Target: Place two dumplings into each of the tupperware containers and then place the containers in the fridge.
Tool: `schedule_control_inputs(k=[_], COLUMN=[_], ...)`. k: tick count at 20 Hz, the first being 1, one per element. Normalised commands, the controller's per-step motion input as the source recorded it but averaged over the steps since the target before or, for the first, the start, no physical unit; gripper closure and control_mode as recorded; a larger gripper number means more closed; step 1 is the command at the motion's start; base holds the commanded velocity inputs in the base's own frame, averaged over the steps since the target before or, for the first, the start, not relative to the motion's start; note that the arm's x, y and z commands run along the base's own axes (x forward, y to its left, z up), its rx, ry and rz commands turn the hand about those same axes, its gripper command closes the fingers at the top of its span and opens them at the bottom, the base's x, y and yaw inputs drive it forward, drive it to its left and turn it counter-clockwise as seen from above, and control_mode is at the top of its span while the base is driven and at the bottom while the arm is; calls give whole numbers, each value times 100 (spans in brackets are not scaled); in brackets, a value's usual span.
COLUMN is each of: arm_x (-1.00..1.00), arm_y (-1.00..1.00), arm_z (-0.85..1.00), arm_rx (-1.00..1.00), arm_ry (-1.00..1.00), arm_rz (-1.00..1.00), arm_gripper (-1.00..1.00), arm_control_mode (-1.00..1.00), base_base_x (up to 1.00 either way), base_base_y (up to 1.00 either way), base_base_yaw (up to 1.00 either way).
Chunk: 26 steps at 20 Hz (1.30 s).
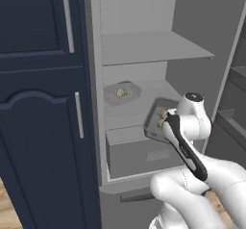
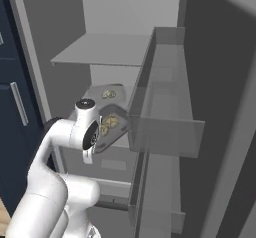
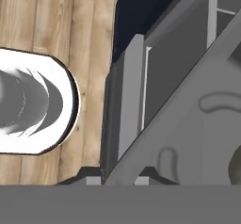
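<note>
Your gripper [image 3: 120, 173], nearly closed, pinches the rim of a tilted tray [image 1: 156, 117] at the fridge [image 1: 144, 50] shelf. It seems stiff and light; keep it level, since loose dumplings [image 2: 110, 123] may roll.

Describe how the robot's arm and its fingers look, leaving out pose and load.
The arm is glossy white, built of rounded, bulbous segments. A round dark cap tops one joint, and a black band runs along a link. In the hand view the fingers are small, dark and wedge-shaped. No loose cables are visible.
</note>
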Motion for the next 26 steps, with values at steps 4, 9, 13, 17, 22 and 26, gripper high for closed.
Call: schedule_control_inputs(k=[4,9,13,17,22,26], arm_x=[96,99,94,94,83,78], arm_y=[-17,-8,-9,-30,-26,-16], arm_z=[0,0,-3,-15,-37,-43], arm_rx=[6,4,0,3,10,12], arm_ry=[3,6,6,8,2,0], arm_rz=[0,0,-1,0,0,0], arm_gripper=[100,100,100,100,100,100], arm_control_mode=[-100,-100,-100,-100,-100,-100], base_base_x=[0,0,0,0,0,0], base_base_y=[0,0,0,0,0,0], base_base_yaw=[0,0,0,0,0,0])
